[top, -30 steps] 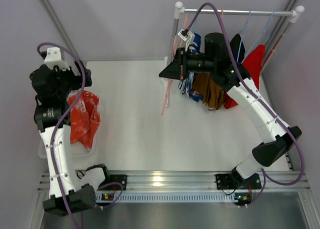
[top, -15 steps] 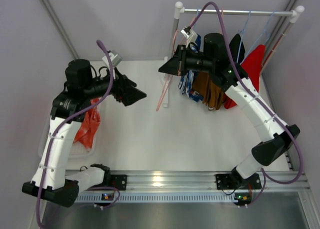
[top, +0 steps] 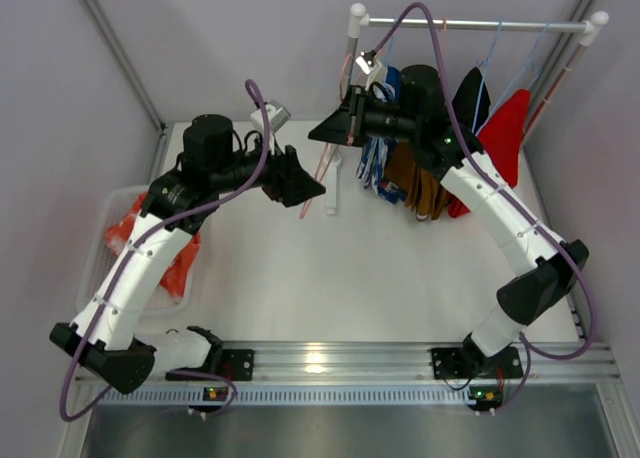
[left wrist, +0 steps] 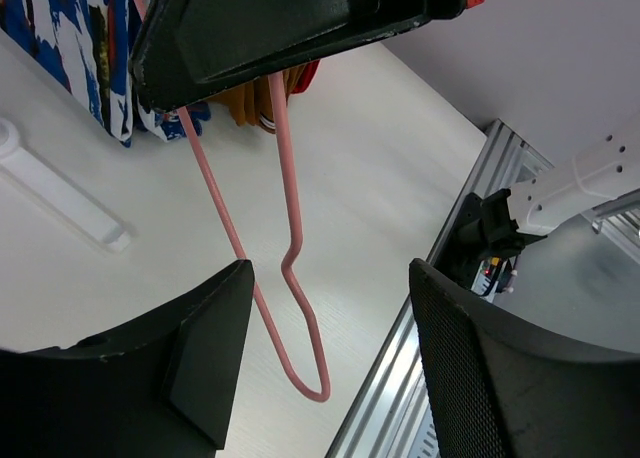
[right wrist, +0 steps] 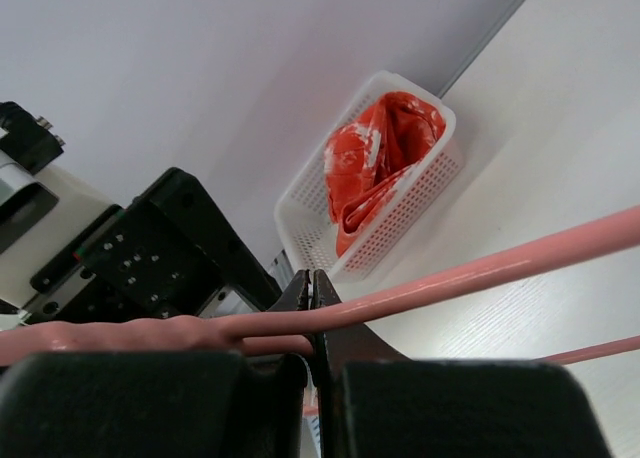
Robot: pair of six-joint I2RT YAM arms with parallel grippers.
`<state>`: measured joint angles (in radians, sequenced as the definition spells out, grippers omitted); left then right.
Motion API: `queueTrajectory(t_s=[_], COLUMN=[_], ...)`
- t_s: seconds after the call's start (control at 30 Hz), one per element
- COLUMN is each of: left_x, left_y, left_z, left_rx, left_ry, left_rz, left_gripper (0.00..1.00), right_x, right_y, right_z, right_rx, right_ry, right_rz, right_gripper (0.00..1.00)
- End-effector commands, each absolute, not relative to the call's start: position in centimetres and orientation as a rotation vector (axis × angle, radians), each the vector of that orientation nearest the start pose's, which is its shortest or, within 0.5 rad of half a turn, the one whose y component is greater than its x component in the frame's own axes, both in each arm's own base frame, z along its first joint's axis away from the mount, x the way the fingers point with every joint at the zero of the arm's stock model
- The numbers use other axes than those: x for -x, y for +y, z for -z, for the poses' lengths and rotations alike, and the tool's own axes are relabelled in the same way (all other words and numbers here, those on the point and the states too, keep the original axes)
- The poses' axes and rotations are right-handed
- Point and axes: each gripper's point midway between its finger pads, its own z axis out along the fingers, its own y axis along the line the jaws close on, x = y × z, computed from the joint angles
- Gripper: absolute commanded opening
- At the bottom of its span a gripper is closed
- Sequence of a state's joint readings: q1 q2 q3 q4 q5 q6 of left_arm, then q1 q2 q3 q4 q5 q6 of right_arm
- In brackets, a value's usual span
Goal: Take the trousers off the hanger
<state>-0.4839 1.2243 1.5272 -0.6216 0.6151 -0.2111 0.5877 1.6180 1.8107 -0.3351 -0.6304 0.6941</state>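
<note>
The orange-red speckled trousers (top: 178,261) lie bunched in the white basket (top: 110,214) at the left, free of the hanger; the right wrist view shows them there too (right wrist: 385,163). My right gripper (top: 327,130) is shut on the pink hanger (top: 321,168) and holds it above the table by the rack post; the wire is pinched between its jaws (right wrist: 311,275). My left gripper (top: 306,184) is open and empty. The hanger's lower loop (left wrist: 300,348) hangs between its fingers (left wrist: 328,278) without touching them.
A clothes rack (top: 480,24) stands at the back right with a blue patterned garment (top: 378,163), brown trousers (top: 415,183), a plain red garment (top: 505,128) and light blue hangers (top: 490,48). Its white foot (top: 333,183) lies on the table. A metal rail (top: 330,363) runs along the front.
My left arm has swung from over the basket to the centre, and its open gripper now brackets the hanger's lower end. The right gripper has shifted the hanger slightly. The trousers stay in the basket.
</note>
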Motion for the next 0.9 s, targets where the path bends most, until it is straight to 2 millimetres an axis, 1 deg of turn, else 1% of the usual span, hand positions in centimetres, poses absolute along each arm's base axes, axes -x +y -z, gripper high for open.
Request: queueTrajectory(t_s=[0.0,0.03,0.1,0.23,0.3,0.33,0.37,0.43,0.47,0.57,0.6,0.67,0.7,0.73,0.87], left_x=[-25.4,-25.4,-25.3,-25.2,-25.0,-25.0,-24.8,-24.6,-24.6,-24.3,-24.2,-23.8,-23.7,-23.7,-23.9], left_y=[-26.0,-26.1,-26.5,-26.9,-27.1,-27.3,-27.4,-27.6,-27.7,-27.8,-27.9,-28.0,-28.0,-28.0,-27.7], left_z=[-39.5,-39.6,-39.9,-39.9,-40.1,-39.9,-39.9,-39.9,-39.6,-39.4,-39.3,-39.7,-39.9,-40.1,-40.8], left_rx=[-0.671,-0.664,-0.641,-0.61,-0.603,-0.602,-0.594,-0.588,-0.583,-0.574,-0.575,-0.57,-0.567,-0.555,-0.514], left_ry=[1.801,1.805,1.806,1.821,1.815,1.821,1.827,1.833,1.845,1.858,1.863,1.858,1.854,1.852,1.847], left_rz=[1.049,1.064,1.103,1.158,1.19,1.201,1.221,1.25,1.259,1.293,1.305,1.341,1.349,1.36,1.367], left_gripper=[0.68,0.65,0.63,0.58,0.51,0.49,0.44,0.39,0.33,0.24,0.18,0.11,0.02,0.0,0.0], right_x=[-30.4,-30.0,-29.6,-29.0,-28.9,-28.9,-28.9,-28.8,-28.7,-28.5,-28.5,-28.3,-28.3,-28.2,-28.1], right_y=[36.5,36.6,36.8,36.9,36.9,36.9,36.9,37.0,37.0,37.0,37.0,37.0,37.0,36.9,36.8], right_z=[-45.3,-45.4,-45.6,-45.6,-45.7,-45.6,-45.7,-45.8,-46.0,-46.3,-46.3,-46.3,-46.3,-46.3,-46.4], right_rx=[0.462,0.475,0.502,0.531,0.535,0.536,0.536,0.539,0.54,0.546,0.548,0.553,0.557,0.557,0.564], right_ry=[1.755,1.752,1.73,1.722,1.721,1.722,1.719,1.716,1.71,1.703,1.702,1.702,1.701,1.699,1.697], right_rz=[-1.51,-1.528,-1.543,-1.569,-1.573,-1.577,-1.581,-1.594,-1.598,-1.609,-1.612,-1.617,-1.619,-1.619,-1.612], right_gripper=[0.0,0.0,0.0,0.0,0.0,0.0,0.0,0.0,0.0,0.0,0.0,0.0,0.0,0.0,0.01])
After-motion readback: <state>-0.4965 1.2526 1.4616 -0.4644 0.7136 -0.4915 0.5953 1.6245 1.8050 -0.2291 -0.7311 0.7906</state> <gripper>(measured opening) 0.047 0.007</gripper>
